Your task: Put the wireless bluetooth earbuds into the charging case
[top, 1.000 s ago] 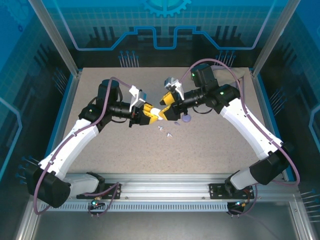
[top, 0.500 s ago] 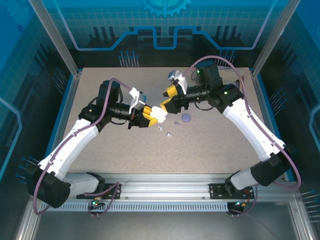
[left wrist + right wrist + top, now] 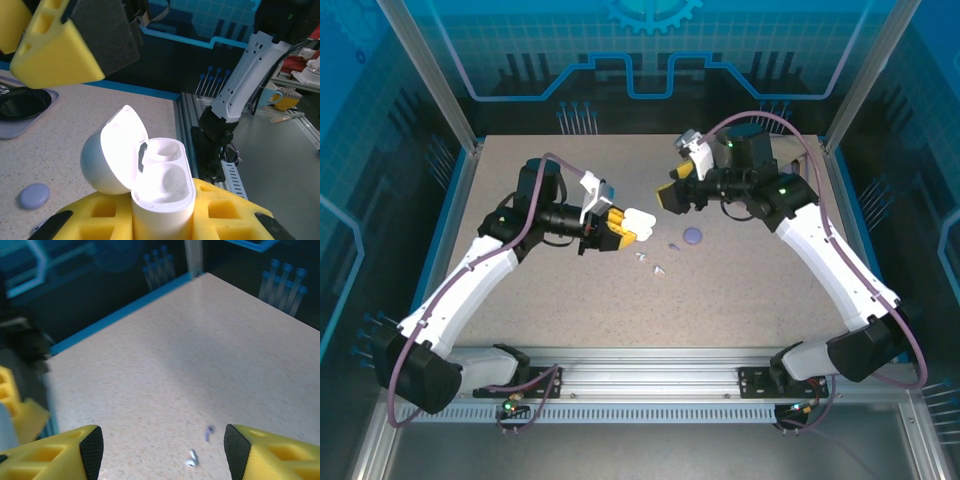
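The white charging case (image 3: 162, 187) stands upright in my left gripper (image 3: 162, 225), whose yellow fingers are shut on its body. Its lid is flipped open to the left and both wells look empty. In the top view the case (image 3: 638, 221) is held above the table's middle. My right gripper (image 3: 674, 195) hangs open and empty just right of it and further back. Tiny earbuds lie on the table below: white ones (image 3: 642, 257) (image 3: 658, 268) and a lavender one (image 3: 673, 246). Between the right gripper's (image 3: 162, 452) fingers show a white earbud (image 3: 192, 458) and a lavender one (image 3: 208, 432).
A round lavender disc (image 3: 692, 236) lies on the speckled table just right of the earbuds and appears again as the disc (image 3: 34, 195) in the left wrist view. A blue rim and glass walls (image 3: 460, 200) enclose the table. A metal rail (image 3: 650, 380) runs along the near edge.
My right gripper has drawn back from the case, up and to the right, and stands open. The left gripper kept the case in about the same place.
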Available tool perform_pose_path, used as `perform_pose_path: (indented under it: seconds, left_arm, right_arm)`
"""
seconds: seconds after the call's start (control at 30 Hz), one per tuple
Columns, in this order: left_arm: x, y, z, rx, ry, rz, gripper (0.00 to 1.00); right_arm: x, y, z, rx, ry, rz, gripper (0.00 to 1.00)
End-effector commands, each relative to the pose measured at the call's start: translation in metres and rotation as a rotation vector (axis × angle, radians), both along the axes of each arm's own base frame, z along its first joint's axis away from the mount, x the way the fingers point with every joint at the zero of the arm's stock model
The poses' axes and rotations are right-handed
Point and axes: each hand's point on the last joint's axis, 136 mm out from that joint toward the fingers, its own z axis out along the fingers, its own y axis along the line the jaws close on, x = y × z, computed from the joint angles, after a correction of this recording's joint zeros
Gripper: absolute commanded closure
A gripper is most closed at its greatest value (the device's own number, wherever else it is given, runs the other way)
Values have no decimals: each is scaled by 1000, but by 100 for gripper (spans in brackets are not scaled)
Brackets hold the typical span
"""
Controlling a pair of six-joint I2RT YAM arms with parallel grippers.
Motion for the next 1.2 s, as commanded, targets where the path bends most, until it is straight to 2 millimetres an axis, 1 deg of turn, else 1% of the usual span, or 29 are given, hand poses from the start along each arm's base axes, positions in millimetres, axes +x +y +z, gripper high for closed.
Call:
perform_pose_path:
  seconds: [0.0,0.13,0.3,0.43,0.6,0.73,0.87,1.07,1.17]
  left_arm:
    - [18,6,17,-35,-29,65,100]
    - [28,12,17,-41,-19,113,100]
    - [37,23,18,-58,-11,177,100]
    - [49,37,10,-54,-2,284,100]
    - [55,49,1,-58,25,348,99]
    - [55,49,-6,-48,51,341,99]
    - [52,50,-9,-26,42,333,98]
    - [50,50,-12,-8,37,328,98]
    - [49,50,-13,-3,37,326,98]
  right_arm:
    - [14,-29,-18,-43,66,-170,32]
    - [13,-41,-44,-74,147,-213,32]
    - [1,-45,-83,-131,230,-191,32]
    - [-9,-45,-116,-166,302,-162,33]
    - [-21,-36,-152,-215,395,-105,35]
    - [-27,-24,-181,-278,445,-61,37]
    - [-32,-11,-208,-363,483,-21,40]
    - [-41,10,-241,-473,516,62,44]
    - [-42,16,-253,-518,525,78,46]
